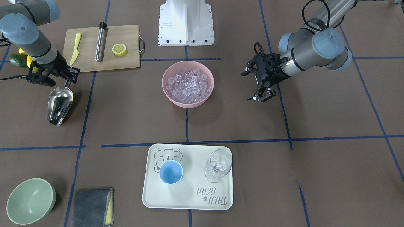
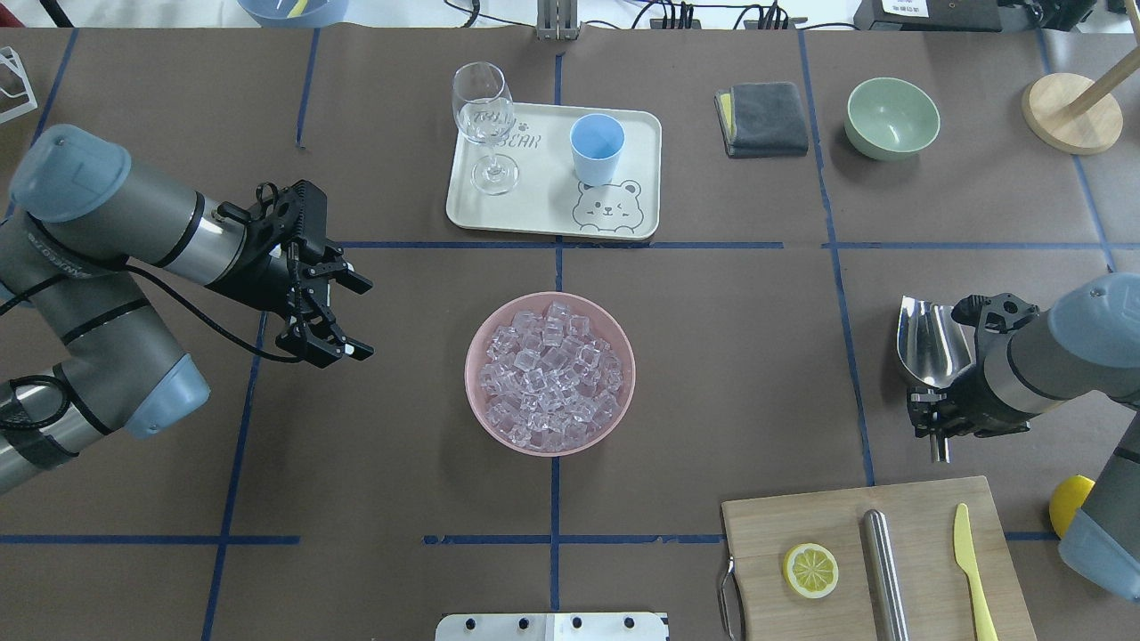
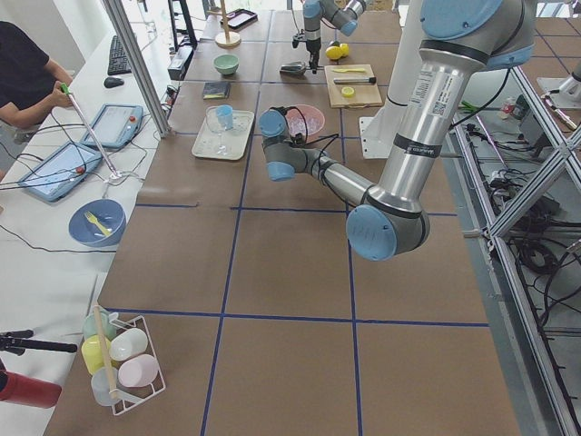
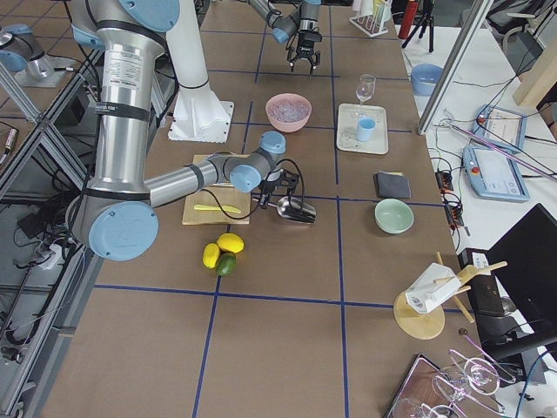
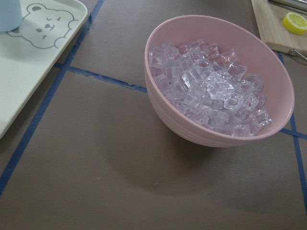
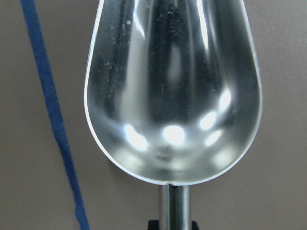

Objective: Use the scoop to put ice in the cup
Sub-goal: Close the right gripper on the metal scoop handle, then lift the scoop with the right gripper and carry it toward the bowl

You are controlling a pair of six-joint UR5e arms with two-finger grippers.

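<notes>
The steel scoop (image 1: 59, 105) lies low over the table on the robot's right side, trough pointing away from the robot; it also shows in the overhead view (image 2: 926, 343) and fills the right wrist view (image 6: 172, 96). My right gripper (image 2: 933, 425) is shut on its tubular handle. The ice (image 2: 549, 369) fills a pink bowl (image 2: 476, 401) at the table's middle. The light-blue cup (image 1: 170, 172) stands empty on a cream tray (image 1: 189, 201) beyond the bowl. My left gripper (image 2: 361, 319) is open and empty, hovering left of the bowl and facing it.
A wine glass (image 1: 217, 165) stands on the tray beside the cup. A pale green bowl (image 1: 30, 200) and a grey cloth (image 1: 93, 206) sit at the far right. A cutting board (image 1: 126, 60) holds a steel cylinder, a lemon slice and a yellow knife.
</notes>
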